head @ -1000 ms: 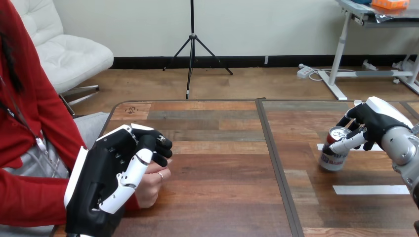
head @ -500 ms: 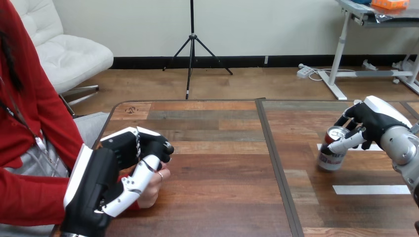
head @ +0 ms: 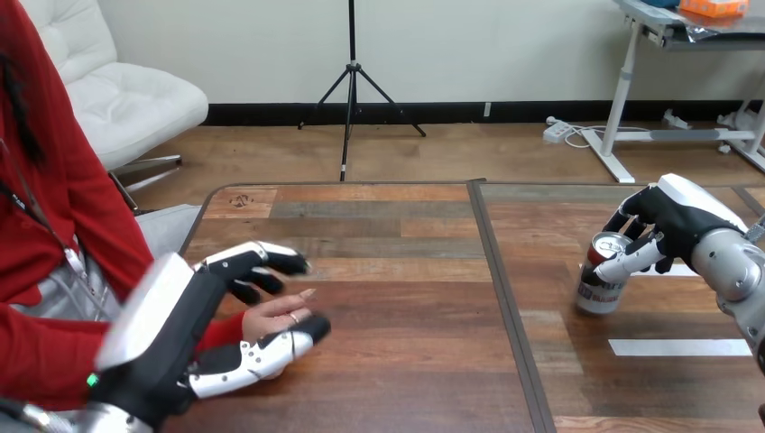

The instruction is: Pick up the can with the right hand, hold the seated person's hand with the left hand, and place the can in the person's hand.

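At mid-right the can (head: 599, 294), judged light, slick and dentable, is clasped round its upper side by the right hand (head: 677, 216).

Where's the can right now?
Head view, right side of the table: the can is right of the centre seam, the right hand curled round its top, a white tape strip just nearer the robot.
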